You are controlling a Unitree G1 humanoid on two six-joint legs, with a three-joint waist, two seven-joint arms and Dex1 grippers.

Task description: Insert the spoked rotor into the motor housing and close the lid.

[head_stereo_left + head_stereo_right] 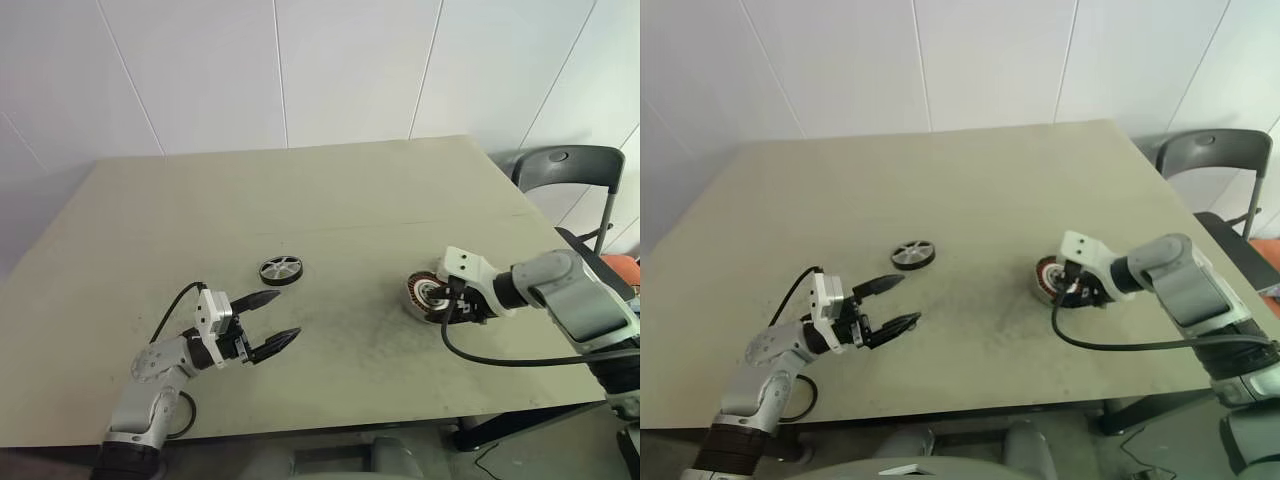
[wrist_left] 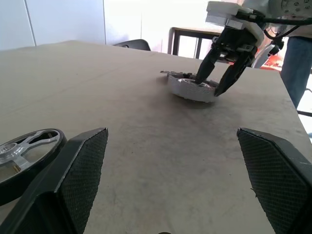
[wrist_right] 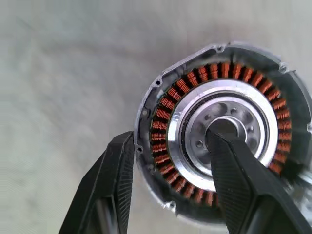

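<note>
The motor housing [image 3: 224, 131], silver-rimmed with a ring of copper windings, is at the table's right side [image 1: 425, 293] and tilts with its open face toward the left. My right gripper [image 1: 440, 305] is shut on it, with one finger outside the rim and the other on the central hub. The spoked rotor [image 1: 281, 269], dark-rimmed with silver spokes, lies flat near the table's middle. My left gripper [image 1: 288, 314] hovers open and level just in front of the rotor, empty. The lid is out of view.
The beige table [image 1: 330, 190] reaches back to a white wall. A dark chair [image 1: 565, 170] stands past the right edge. A person's leg in blue trousers [image 2: 297, 63] is beyond the table in the left wrist view. Black cables hang from both arms.
</note>
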